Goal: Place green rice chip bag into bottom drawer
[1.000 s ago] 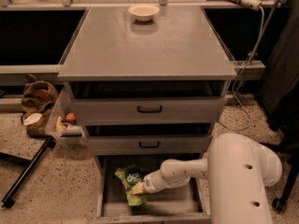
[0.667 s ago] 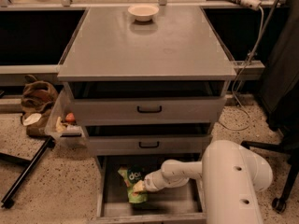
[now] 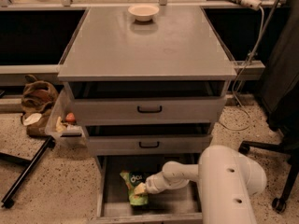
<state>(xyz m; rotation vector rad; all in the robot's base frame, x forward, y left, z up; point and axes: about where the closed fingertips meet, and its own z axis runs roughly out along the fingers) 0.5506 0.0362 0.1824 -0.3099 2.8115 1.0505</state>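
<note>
The green rice chip bag (image 3: 134, 186) is a crumpled light-green foil bag with a dark round logo. It is inside the open bottom drawer (image 3: 112, 199), left of the drawer's middle. My gripper (image 3: 141, 188) reaches into the drawer from the right on a white arm, with its tip against the bag's right side. The bag's lower part looks close to the drawer floor.
The grey cabinet has two upper drawers with black handles (image 3: 149, 109), both slightly open. A cream bowl (image 3: 143, 11) sits on the cabinet top. A clear bin (image 3: 63, 122) and a brown bag (image 3: 37, 97) lie at the left; a chair base (image 3: 280, 171) stands at the right.
The arm and the bag have moved lower inside the drawer. The bag has come down several centimetres.
</note>
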